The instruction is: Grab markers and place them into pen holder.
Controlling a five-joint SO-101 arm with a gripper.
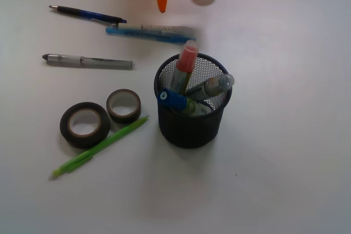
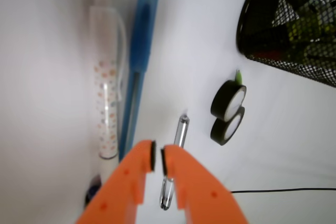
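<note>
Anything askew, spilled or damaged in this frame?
Nothing stands out. Three thick markers, pink-capped, blue-capped and clear-capped, lean inside the upright black wire-mesh pen holder. The slim pens, tape rolls and lime-green pencil lie flat on the white table. The orange gripper holds nothing.

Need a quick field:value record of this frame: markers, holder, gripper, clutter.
markers: three in the pen holder: pink-capped marker, blue-capped marker, grey-capped marker
markers on table: none visible
gripper: shut, empty, above the table
pens: dark blue pen, silver pen, light blue pen, white patterned pen
other: two tape rolls, green pencil
</note>
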